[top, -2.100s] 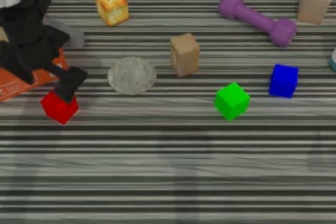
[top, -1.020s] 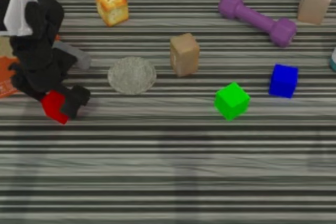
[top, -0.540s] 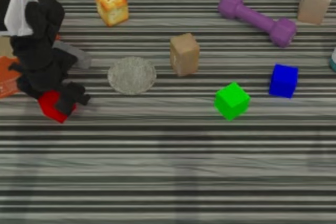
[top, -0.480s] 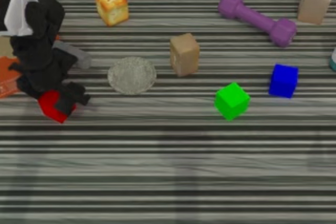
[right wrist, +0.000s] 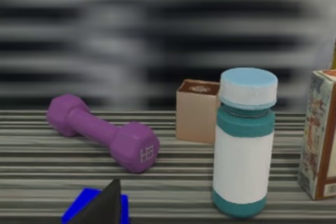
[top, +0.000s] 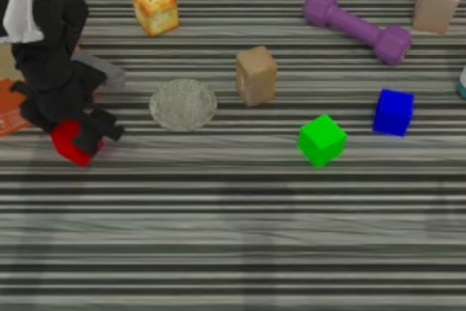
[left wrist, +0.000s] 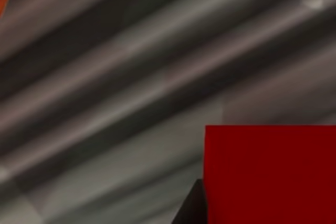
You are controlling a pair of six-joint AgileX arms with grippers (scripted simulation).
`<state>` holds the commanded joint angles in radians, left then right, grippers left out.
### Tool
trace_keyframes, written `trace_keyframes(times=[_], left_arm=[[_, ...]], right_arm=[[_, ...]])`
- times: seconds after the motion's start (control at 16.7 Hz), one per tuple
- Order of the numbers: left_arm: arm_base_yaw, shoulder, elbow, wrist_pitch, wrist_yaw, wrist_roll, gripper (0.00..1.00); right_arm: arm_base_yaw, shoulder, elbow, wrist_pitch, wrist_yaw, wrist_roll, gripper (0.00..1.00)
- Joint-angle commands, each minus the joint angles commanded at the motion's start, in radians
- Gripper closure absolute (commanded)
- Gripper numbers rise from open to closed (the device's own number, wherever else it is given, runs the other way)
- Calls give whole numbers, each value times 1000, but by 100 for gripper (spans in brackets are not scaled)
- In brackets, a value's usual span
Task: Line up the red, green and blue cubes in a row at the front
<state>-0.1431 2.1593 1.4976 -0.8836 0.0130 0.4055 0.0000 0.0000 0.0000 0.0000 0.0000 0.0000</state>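
1. Left arm (top: 51, 71): matte black, bulky rounded housings, with one white segment near the top view's upper left edge
2. Left gripper (top: 86, 136): black, blocky fingers
3. Right wrist view: one dark, tapered finger tip (right wrist: 105, 205) visible

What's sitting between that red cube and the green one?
A clear, round dish: in the top view, it sits between the red cube and the green cube, a little toward the back.
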Motion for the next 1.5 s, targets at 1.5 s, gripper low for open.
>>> trace_keyframes(times=[1.5], left_arm=[[-393, -212, -36, -209, -19, -838, 100]], right_arm=[[0, 0, 0, 0, 0, 0, 0]])
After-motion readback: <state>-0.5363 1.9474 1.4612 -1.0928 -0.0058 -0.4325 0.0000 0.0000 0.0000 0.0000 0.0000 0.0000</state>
